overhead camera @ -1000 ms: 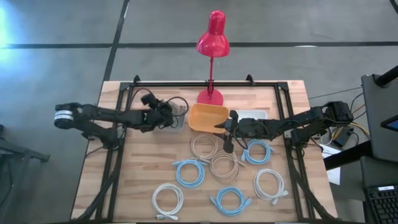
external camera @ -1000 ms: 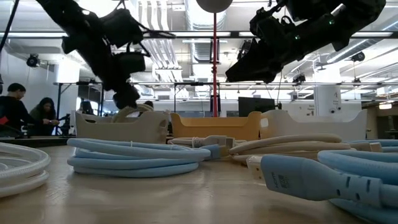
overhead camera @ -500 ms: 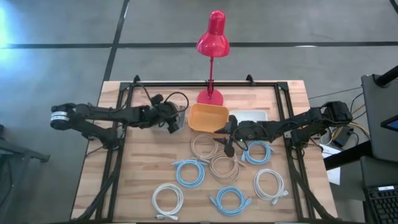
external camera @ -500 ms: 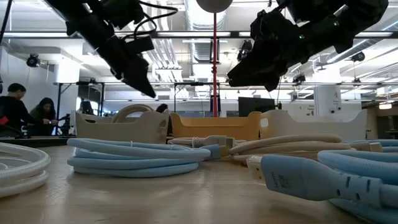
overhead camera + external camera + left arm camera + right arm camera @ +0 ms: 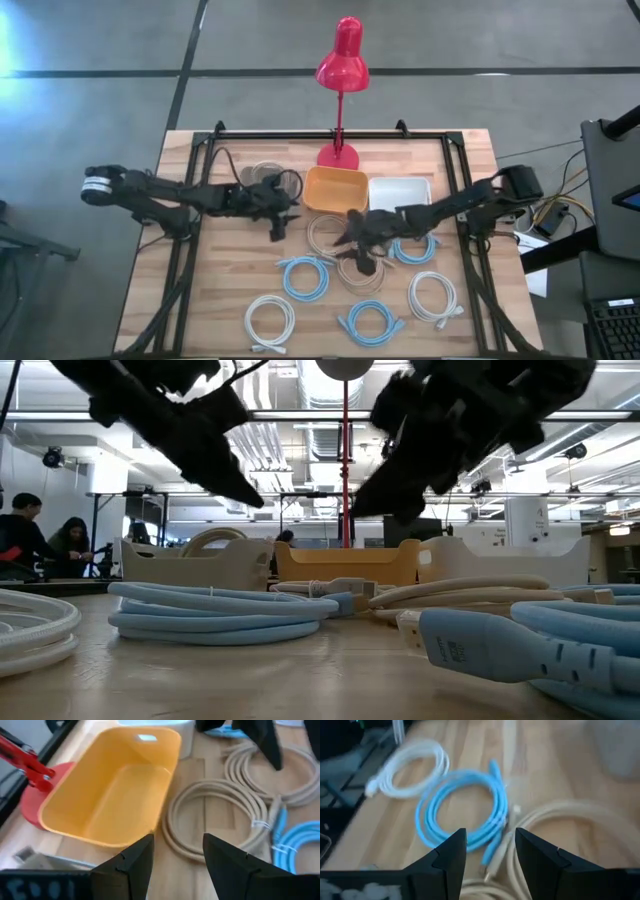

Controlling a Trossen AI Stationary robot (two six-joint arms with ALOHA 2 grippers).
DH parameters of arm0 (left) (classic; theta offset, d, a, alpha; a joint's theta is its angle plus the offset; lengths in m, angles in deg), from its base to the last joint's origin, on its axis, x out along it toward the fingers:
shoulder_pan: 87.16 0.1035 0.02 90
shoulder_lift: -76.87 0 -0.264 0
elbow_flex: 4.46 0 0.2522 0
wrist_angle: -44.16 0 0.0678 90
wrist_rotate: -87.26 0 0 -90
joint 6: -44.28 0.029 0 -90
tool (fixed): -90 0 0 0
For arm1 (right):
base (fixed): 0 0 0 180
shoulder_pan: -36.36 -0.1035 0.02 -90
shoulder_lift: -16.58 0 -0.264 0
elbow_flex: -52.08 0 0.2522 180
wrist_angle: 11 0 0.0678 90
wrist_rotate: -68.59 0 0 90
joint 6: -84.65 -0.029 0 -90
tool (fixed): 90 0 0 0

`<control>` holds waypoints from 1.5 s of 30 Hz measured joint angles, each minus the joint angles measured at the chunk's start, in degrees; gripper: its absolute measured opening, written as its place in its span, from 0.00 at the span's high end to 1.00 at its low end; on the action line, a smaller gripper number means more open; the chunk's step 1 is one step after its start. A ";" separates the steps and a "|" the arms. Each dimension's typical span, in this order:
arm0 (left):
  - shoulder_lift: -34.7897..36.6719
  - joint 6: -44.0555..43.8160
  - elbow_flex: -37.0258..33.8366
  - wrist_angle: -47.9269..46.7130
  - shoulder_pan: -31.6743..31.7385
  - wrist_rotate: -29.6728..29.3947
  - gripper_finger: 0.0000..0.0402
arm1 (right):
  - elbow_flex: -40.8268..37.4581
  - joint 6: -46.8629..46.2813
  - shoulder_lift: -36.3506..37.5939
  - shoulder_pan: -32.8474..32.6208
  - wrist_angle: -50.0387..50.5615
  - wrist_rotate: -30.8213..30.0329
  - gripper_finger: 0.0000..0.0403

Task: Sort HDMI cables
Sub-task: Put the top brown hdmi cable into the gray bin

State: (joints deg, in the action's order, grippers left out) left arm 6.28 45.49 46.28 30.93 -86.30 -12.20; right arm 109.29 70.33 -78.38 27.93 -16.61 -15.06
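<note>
Dark left pincer (image 5: 172, 857) and right pincer (image 5: 487, 852) both spread wide, holding nothing.

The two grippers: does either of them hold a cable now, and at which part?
Neither. The left gripper and the right gripper are both open and empty above the table.

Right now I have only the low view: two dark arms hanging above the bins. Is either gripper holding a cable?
Observer: No. The wrist views show both the left gripper and the right gripper open and empty.
Operator: How many coils are loose on the table?
Observer: From above, seven: two beige coils, three light blue coils and two white coils.
Operator: Is anything sorted yet?
Observer: One beige coil lies in the leftmost bin. From above, the orange bin looks empty.
</note>
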 joint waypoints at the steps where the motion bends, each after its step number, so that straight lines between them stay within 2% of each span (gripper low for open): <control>1: -0.02 -0.46 -0.43 -0.02 -0.45 0.00 0.53 | 1.22 -0.01 -1.55 -0.01 1.72 0.07 0.59; 5: -0.04 -3.43 -1.28 -0.05 -1.85 0.00 0.53 | 7.35 0.81 -7.61 -0.22 12.02 -0.71 0.59; 10: -0.04 -4.68 -1.75 -0.06 -2.91 0.00 0.53 | 16.37 2.16 -13.30 -0.37 23.84 -5.40 0.59; 18: -0.04 -4.72 -1.78 -0.09 -3.26 0.00 0.53 | 28.05 3.47 -20.78 -0.37 39.15 -6.35 0.59; 24: -0.04 -4.82 -2.56 -0.08 -3.28 0.00 0.53 | 33.08 5.72 -23.17 -1.11 42.44 -6.40 0.64; 32: -0.04 -6.23 -4.58 0.83 -3.46 0.46 0.53 | 34.13 6.44 -22.26 -2.54 45.12 -6.54 0.82; 36: -0.04 -5.81 -4.62 3.62 -4.17 4.93 0.53 | 34.13 6.40 -22.21 -2.47 45.59 -6.10 0.85; 41: -0.31 -1.01 -4.62 11.75 -6.79 16.04 0.53 | 34.15 6.41 -22.02 -2.47 45.84 -6.13 0.85; 45: -1.63 3.34 -4.62 12.97 -9.48 17.14 0.53 | 34.75 6.88 -22.00 -2.64 46.35 -6.21 0.84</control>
State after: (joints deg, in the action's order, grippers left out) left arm 4.65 48.83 41.66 43.90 -95.78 4.94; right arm 144.04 77.21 -100.37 25.29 29.74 -21.27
